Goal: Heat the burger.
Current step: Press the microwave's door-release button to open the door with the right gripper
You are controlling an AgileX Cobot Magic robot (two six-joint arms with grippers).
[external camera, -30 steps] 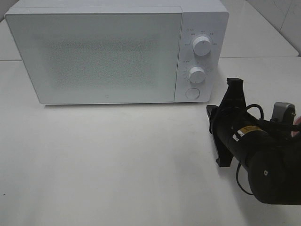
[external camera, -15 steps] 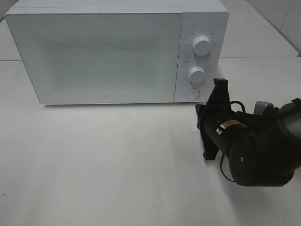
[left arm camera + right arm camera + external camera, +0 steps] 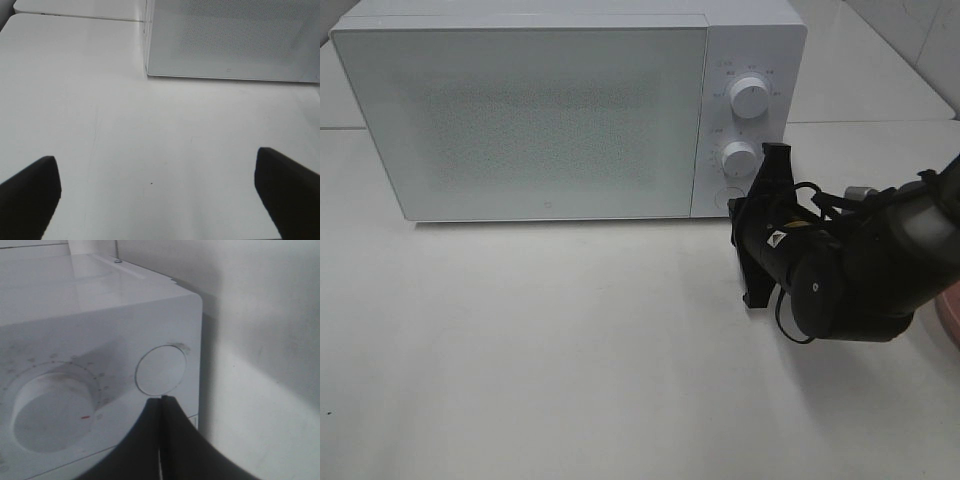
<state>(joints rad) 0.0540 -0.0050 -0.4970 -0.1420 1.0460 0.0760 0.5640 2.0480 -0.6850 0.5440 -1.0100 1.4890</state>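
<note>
- Microwave [image 3: 520, 120] sits at the back of the tabletop [image 3: 520, 350], door shut. The front is frosted, so nothing inside can be made out.
- Burger: not in view in any picture. I cannot tell whether it is behind the door or off to the right, where only the pink rim of a plate [image 3: 951, 318] shows at the frame edge.
- Right arm's fingers [image 3: 150, 440] are pressed together with nothing between them. Their tips sit just under the lower edge of the round button [image 3: 161, 371], at the bottom of the control panel below the lower knob [image 3: 47, 412]. I cannot tell whether they touch it yet.
- Left arm's fingers [image 3: 30, 195] are spread wide and empty. They hang high over bare tabletop, well apart from the microwave's front left corner.
- Step in hand, as I read it: pushing the button to release the door.

Risks from here:
- The tips are lined up on the button's rim, not its centre. A push could slide off onto the panel, and the door would stay latched.
- A hard or off-axis push may shove the light casing backward instead of working the button.
- If the tips drift sideways they could nudge the lower knob and change its setting.
- The door looks hinged on its left side. If it springs open it will sweep outward, so the left arm should stay clear.
</note>
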